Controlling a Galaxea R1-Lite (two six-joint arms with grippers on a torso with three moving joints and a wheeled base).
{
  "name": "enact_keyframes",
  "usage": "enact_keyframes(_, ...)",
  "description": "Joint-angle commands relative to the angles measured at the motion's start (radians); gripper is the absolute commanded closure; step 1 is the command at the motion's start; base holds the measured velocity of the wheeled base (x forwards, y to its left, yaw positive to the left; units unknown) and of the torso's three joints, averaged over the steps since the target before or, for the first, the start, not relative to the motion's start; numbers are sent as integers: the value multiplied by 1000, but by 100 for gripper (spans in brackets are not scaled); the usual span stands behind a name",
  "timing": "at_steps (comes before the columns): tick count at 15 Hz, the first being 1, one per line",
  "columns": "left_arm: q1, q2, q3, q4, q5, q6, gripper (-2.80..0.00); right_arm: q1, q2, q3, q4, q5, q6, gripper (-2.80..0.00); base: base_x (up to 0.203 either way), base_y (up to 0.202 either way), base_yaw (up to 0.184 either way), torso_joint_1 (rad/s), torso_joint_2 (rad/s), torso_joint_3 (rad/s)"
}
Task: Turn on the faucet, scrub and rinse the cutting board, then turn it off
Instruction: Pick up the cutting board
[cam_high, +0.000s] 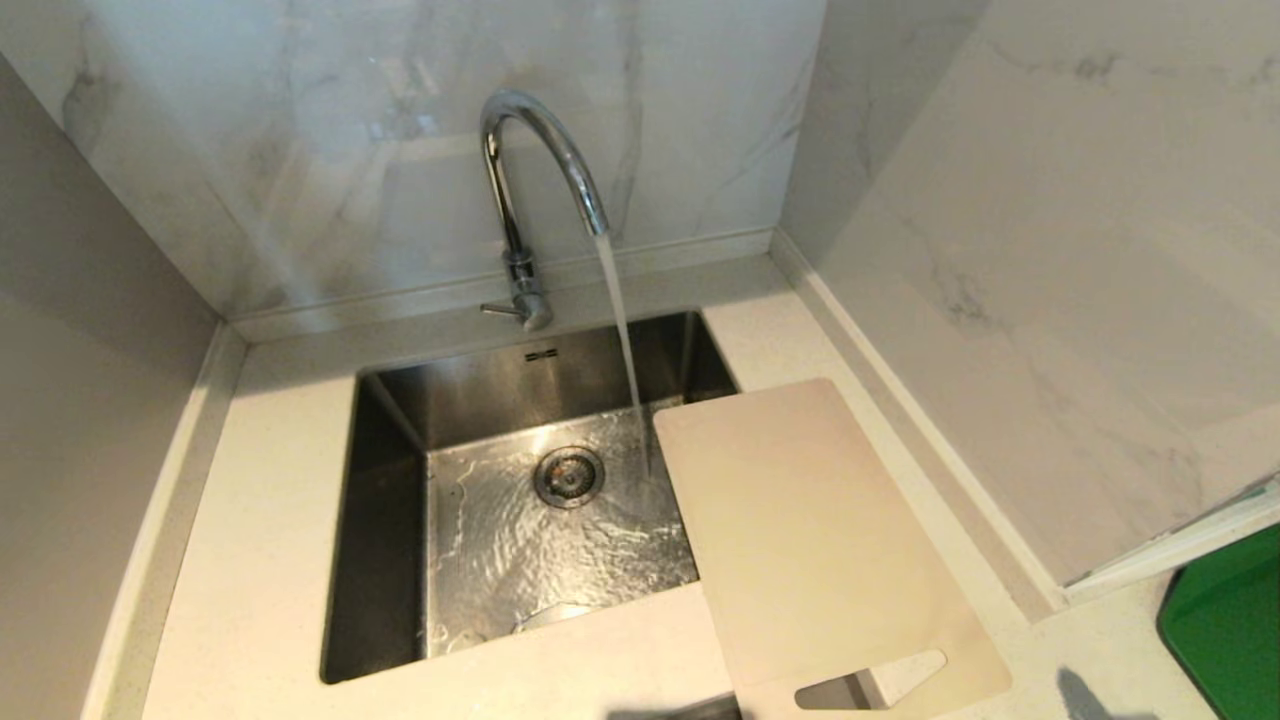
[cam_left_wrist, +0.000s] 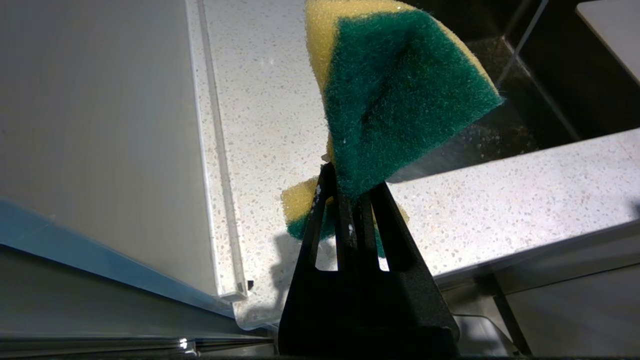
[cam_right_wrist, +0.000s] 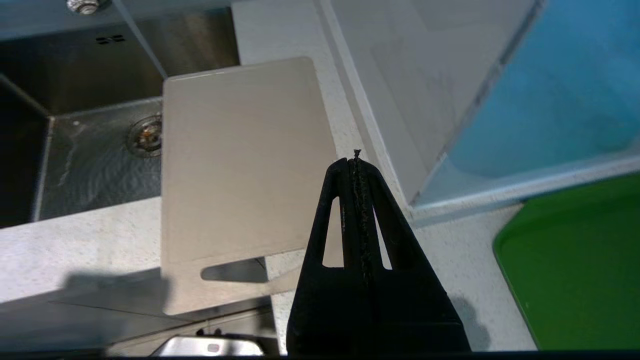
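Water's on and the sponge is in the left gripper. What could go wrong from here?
1. The cutting board lies half over the sink, its handle end past the counter edge; a careless nudge from the shut, empty right gripper may tip it.
2. The left gripper pinches the sponge across its middle; scrubbing could pull it free.
3. The faucet stream lands beside the board, so moving it under may splash.

No text, brand name or number can be read anywhere. The only thing like a mark is the small dark overflow slot in the back wall of the brushed stainless-steel sink (cam_high: 541, 356) (just under the tap).
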Motion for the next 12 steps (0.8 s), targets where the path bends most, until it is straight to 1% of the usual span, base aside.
enact_keyframes(1,0,0,1,0,0,-1,0,0,174,-137,61,49,-1,0,0,0,0,0,0,0)
enact_keyframes(4,0,0,0,0,-1,-1,0,1,270,-318,331,154,-10,0,0,0,0,0,0,0)
enact_keyframes(5,0,0,0,0,0,-1,0,0,302,-356,402,180,-25,0,0,0,0,0,0,0)
enact_keyframes(6,0,0,0,0,0,-1,0,1,338,-384,460,199,-57,0,0,0,0,0,0,0)
enact_keyframes(8,0,0,0,0,0,-1,0,1,406,-407,515,211,-169,0,0,0,0,0,0,0)
enact_keyframes(9,0,0,0,0,0,-1,0,1,436,-417,528,211,-188,0,0,0,0,0,0,0)
enact_keyframes(12,0,0,1,0,0,-1,0,2,548,-431,557,214,-200,0,0,0,0,0,0,0)
